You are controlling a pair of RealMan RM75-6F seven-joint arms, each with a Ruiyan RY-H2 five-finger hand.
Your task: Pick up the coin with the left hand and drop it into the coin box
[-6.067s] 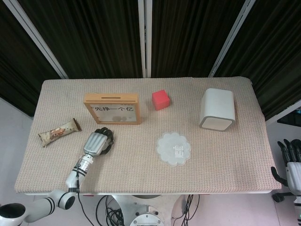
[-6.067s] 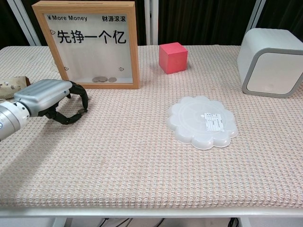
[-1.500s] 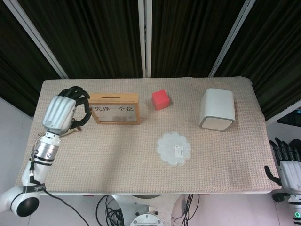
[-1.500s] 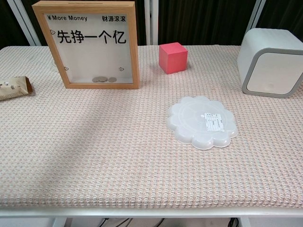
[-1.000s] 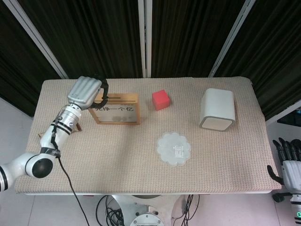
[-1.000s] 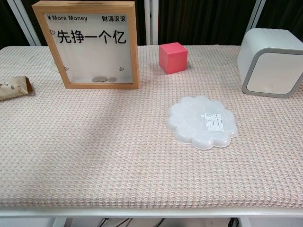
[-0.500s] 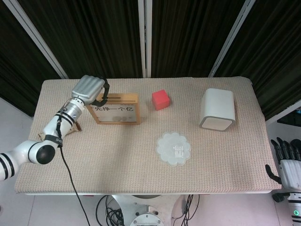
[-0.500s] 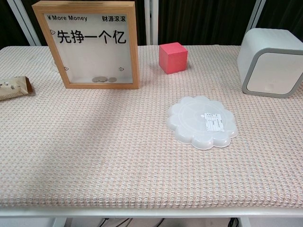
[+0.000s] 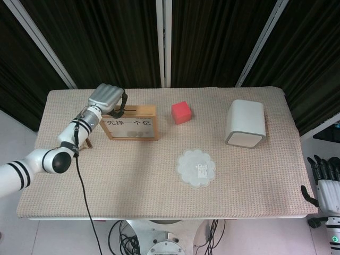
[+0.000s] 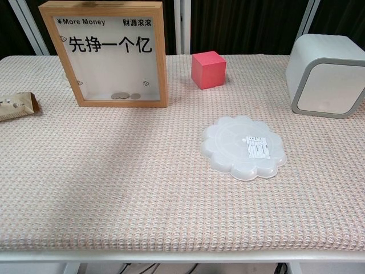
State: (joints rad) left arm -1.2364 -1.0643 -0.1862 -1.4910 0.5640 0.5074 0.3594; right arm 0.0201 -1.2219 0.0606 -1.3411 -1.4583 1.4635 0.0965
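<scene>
Wood-framed glass-front coin box (image 9: 129,122) stands upright at table's back-left; silver left hand (image 9: 108,98) hovers over its top-left corner, fingers curled in. Coin itself too small to see, so can't tell if it's pinched. Best bet: line fingertips up w/ the top slot, ease off slowly.

One coin box (image 9: 127,122), three coins (image 10: 126,96) inside, one red cube (image 9: 181,112), one plate (image 9: 196,167).

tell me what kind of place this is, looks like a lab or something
Probably a robot test bench rather than a home: a cloth-covered table before black curtains, cables hanging beneath, and unrelated props laid out: a coin box, a red cube, a snack bar.
</scene>
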